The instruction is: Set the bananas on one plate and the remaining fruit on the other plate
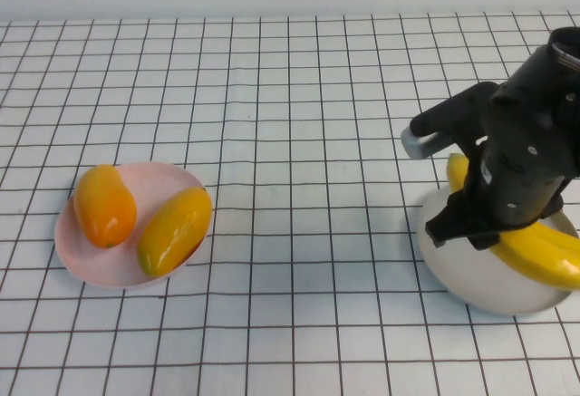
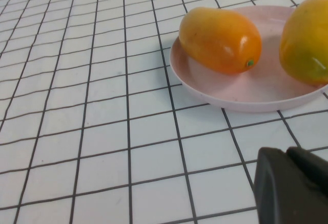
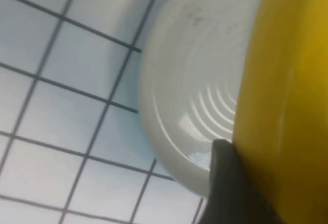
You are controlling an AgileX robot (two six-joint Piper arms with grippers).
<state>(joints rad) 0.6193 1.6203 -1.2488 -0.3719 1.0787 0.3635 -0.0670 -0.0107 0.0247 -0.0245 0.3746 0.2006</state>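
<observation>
On the near-left side of the table (image 1: 299, 342), both mango-like fruits (image 1: 105, 204) sit on the pink plate (image 1: 77, 260). The more orange one is on the plate's left, and the yellow-orange one (image 1: 174, 230) lies across its right rim w/ a bit overhanging. They're just beside each other; can't tell if they touch. I count that half of the job done.

My left gripper (image 2: 292, 185) isn't in the high view. Its own cam shows only a dark tip, low over the grid mat and near the pink plate (image 2: 246, 98) w/ the orange fruit (image 2: 220, 39) on it. Fingers pressed together, nothing in them. Looks parked.

Near-right: white plate (image 1: 480, 274) w/ the banana (image 1: 539, 251) on it. My right gripper (image 1: 471, 224) is down over that plate, right at the fruit. Its wrist cam shows a finger (image 3: 230, 183) hard against yellow banana skin (image 3: 287, 96), w/ the ribbed plate (image 3: 189, 96) just beside it. Jaws are part-closed; prob around a banana, but the arm hides most of it, so I can't be sure it's gripped vs just touched.

I see one long banana across the plate, plus a yellow end poking out behind the arm (image 1: 457, 171). That's prob the same banana's other end.

Left to do, by my read: let go and back the right arm off. Far half of the table has nothing else to sort.
</observation>
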